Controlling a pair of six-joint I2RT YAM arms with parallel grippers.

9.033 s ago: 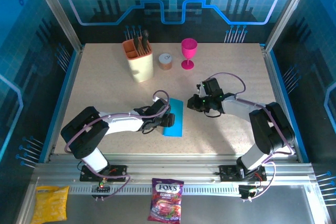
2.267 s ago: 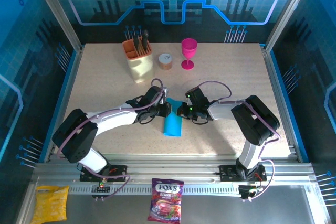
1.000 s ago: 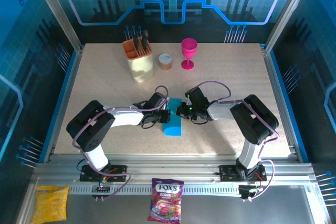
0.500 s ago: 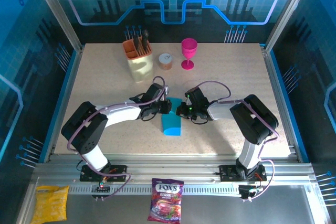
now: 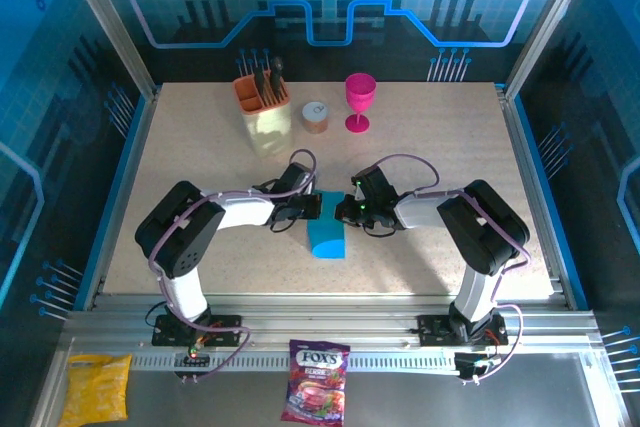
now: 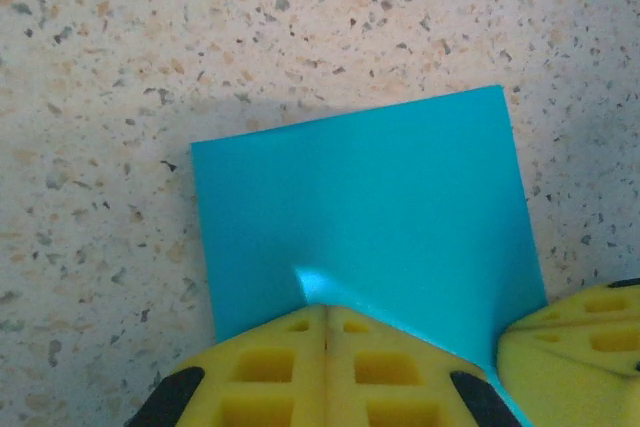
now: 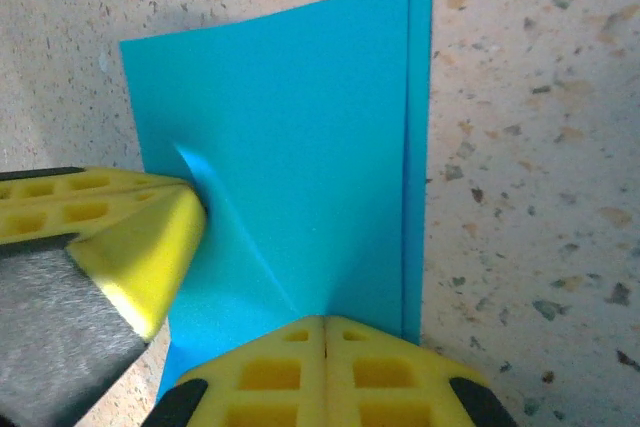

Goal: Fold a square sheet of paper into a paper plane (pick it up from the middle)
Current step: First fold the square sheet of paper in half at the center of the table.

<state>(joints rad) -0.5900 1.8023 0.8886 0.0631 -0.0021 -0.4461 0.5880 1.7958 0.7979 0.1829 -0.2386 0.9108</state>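
Both left gripper [image 6: 325,315] and right gripper [image 7: 325,325] pinch the square sheet of paper [image 6: 370,207] (folded double); opposing tugs could tear it.

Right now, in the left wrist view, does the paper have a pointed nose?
No: the square sheet of paper shows a straight far edge with two square corners.

In the left wrist view, the left end effector [image 6: 325,315] covered the near edge of the square sheet of paper [image 6: 370,207] and was itself cut off by the bottom edge. The right end effector [image 7: 325,327] hid the sheet's lower edge likewise. From above, the sheet's far end was lost behind both.
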